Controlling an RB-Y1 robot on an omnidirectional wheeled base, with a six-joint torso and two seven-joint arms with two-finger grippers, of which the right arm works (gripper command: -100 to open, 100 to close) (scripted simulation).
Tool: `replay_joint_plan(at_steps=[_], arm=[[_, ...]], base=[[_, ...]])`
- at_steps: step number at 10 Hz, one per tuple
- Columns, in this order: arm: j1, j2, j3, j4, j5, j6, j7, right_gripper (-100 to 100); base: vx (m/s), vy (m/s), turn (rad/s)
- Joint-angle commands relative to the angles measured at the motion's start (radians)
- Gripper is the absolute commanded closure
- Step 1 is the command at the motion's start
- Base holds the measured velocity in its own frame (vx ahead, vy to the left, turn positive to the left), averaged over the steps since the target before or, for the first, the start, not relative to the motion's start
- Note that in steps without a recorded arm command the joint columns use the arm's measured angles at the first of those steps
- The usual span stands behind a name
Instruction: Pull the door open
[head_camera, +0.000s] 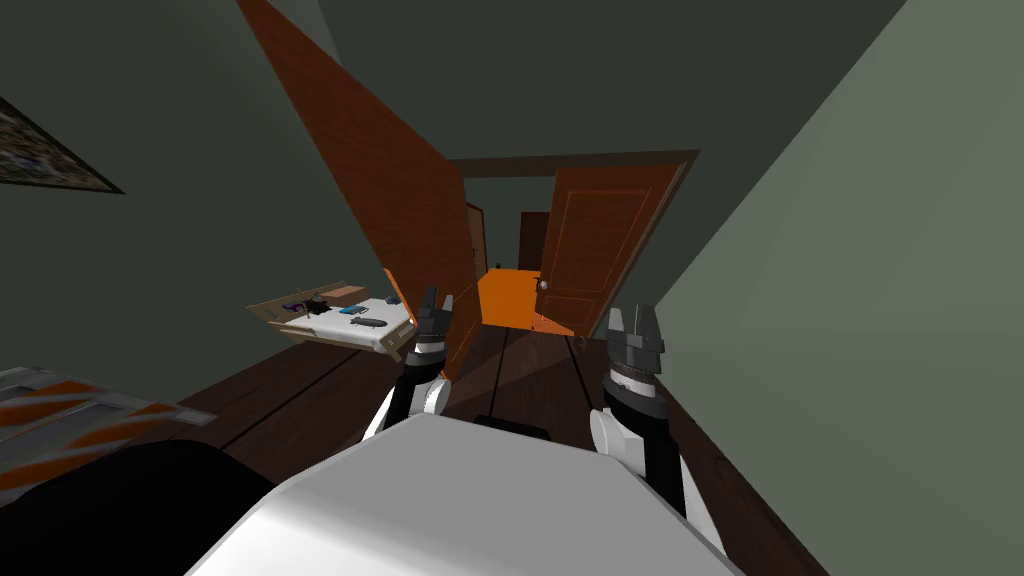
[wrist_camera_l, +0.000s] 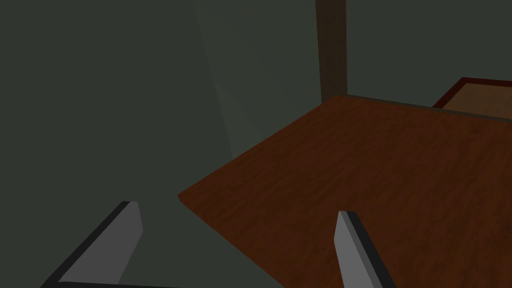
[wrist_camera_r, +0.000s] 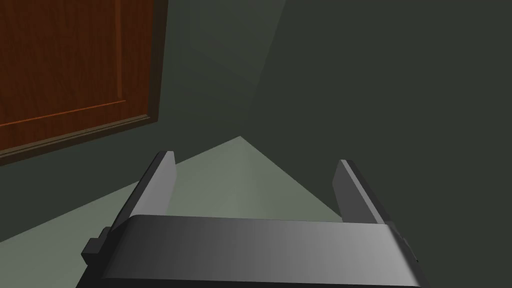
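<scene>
A brown panelled door (head_camera: 600, 240) with a small pale knob (head_camera: 543, 285) stands ajar in its dark frame at the end of the corridor. A second, plain brown door leaf (head_camera: 390, 190) is swung out close on my left. My left gripper (head_camera: 432, 305) is open right beside that leaf's lower edge. In the left wrist view the brown leaf (wrist_camera_l: 380, 190) lies ahead of the open left gripper (wrist_camera_l: 240, 245), its corner between the fingers' lines. My right gripper (head_camera: 634, 325) is open and holds nothing. The right wrist view has the right gripper (wrist_camera_r: 255, 185) facing a grey-green wall, with the panelled door (wrist_camera_r: 70, 65) off to one side.
A low table (head_camera: 300, 330) with several small objects stands at the left, behind the near leaf. Grey-green walls close in on both sides, the right wall (head_camera: 850, 300) near my right arm. An orange floor (head_camera: 508, 298) shows through the far doorway. The floor under me is dark wood (head_camera: 540, 380).
</scene>
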Motion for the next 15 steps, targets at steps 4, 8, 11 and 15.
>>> replay_joint_plan(at_steps=[4,8,11,15], arm=[[-0.026,-0.021,-0.019,0.082,0.023,-0.015,0.055,-100],[-0.056,-0.039,-0.039,0.173,0.049,-0.031,0.115,-100],[-0.074,-0.049,-0.052,0.229,0.064,-0.042,0.153,-100],[-0.107,-0.063,-0.075,0.332,0.093,-0.06,0.221,-100]], base=[[0.16,0.014,-0.006],[0.124,0.002,-0.006],[0.111,0.006,-0.006],[0.128,0.014,-0.008]])
